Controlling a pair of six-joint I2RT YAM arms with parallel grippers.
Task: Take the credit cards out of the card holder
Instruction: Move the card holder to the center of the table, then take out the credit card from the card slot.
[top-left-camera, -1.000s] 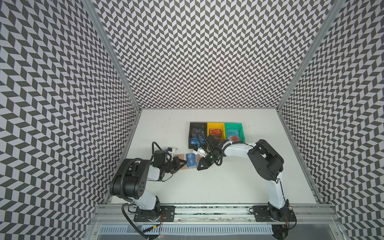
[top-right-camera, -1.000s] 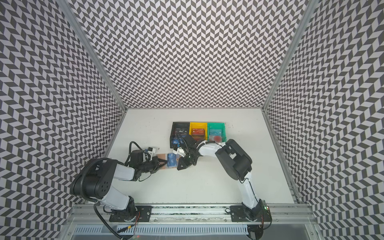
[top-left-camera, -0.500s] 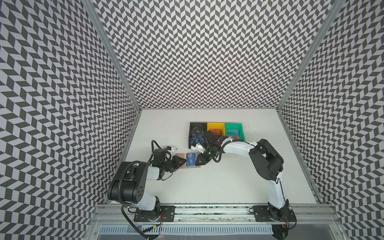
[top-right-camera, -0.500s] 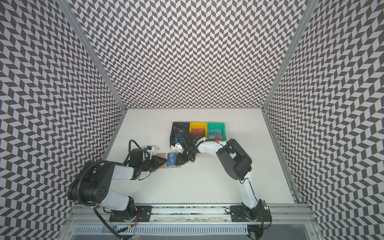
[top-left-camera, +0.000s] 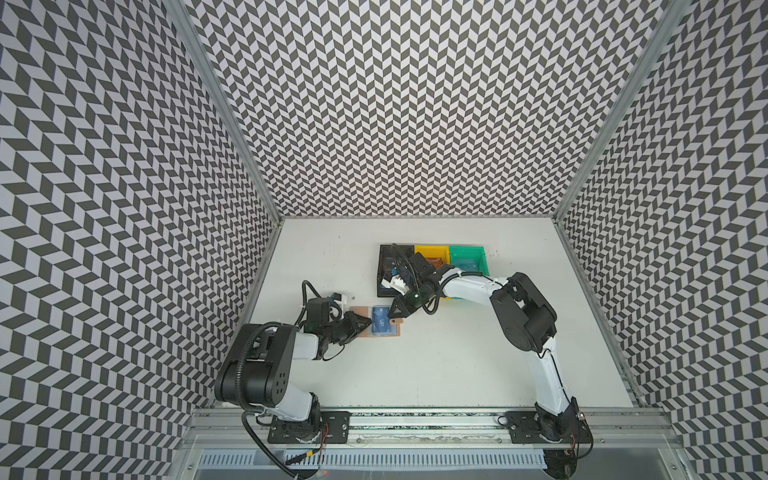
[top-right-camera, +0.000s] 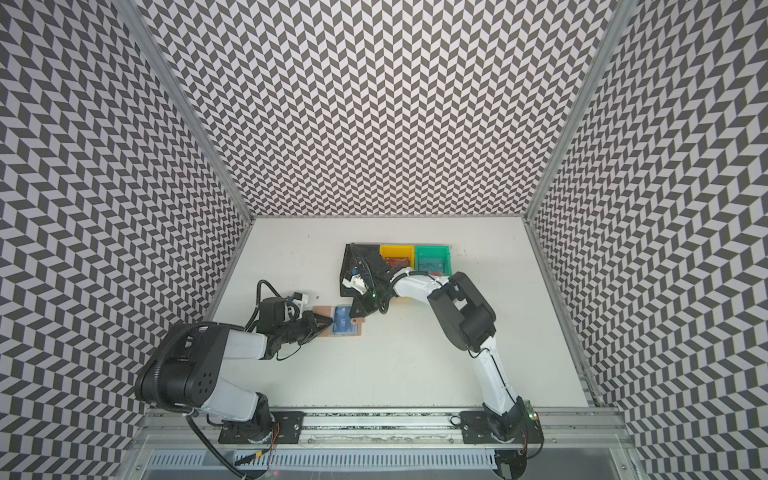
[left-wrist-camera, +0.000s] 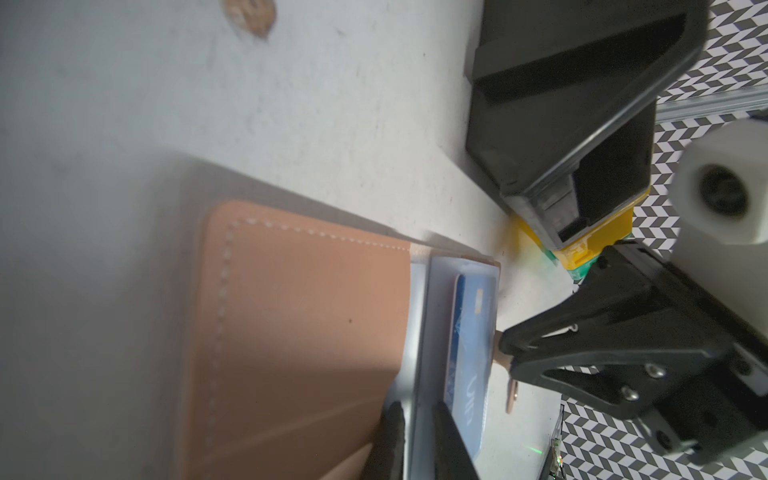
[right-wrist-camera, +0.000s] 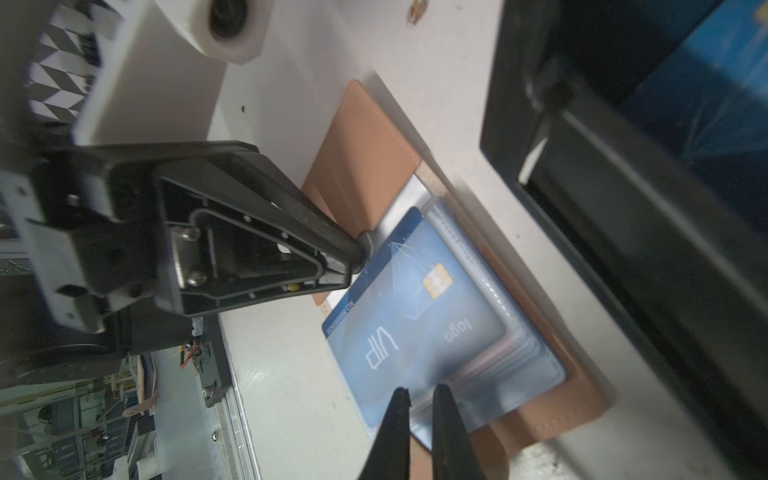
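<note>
My left tool (left-wrist-camera: 417, 409): two slim black tapered fingers set narrow, slightly open around the edge of a clear sleeve page (left-wrist-camera: 434, 299) of the card holder (left-wrist-camera: 299, 332).
My right tool (right-wrist-camera: 422, 390): the same black wedge fingers, nearly together. The tips sit at the blue card's (right-wrist-camera: 407, 316) edge beside the snap tab (left-wrist-camera: 512, 395); I cannot tell whether they pinch anything.
Blue card: thin glossy plastic rectangle with rounded corners, a gold chip and pale "VIP" and "logo" print. It lies on the sleeve stack inside the spread holder.
Sleeve pages: clear, shiny soft plastic, stacked.
Card holder: matte tan leather-like cover with pale stitching and rounded corners, lying flat on the surface (top-left-camera: 436, 365) between my two tools.
Snap tab: small tan strip on the holder's edge, on my right tool's side.
Surface: white, matte, faintly speckled.
Bins: black bin (top-left-camera: 381, 270), yellow bin (top-left-camera: 430, 250) and green bin (top-left-camera: 467, 253), rectangular plastic, side by side just beyond the holder.
Bin contents: a blue card in the black bin, a red-orange one in the yellow, a teal one in the green.
</note>
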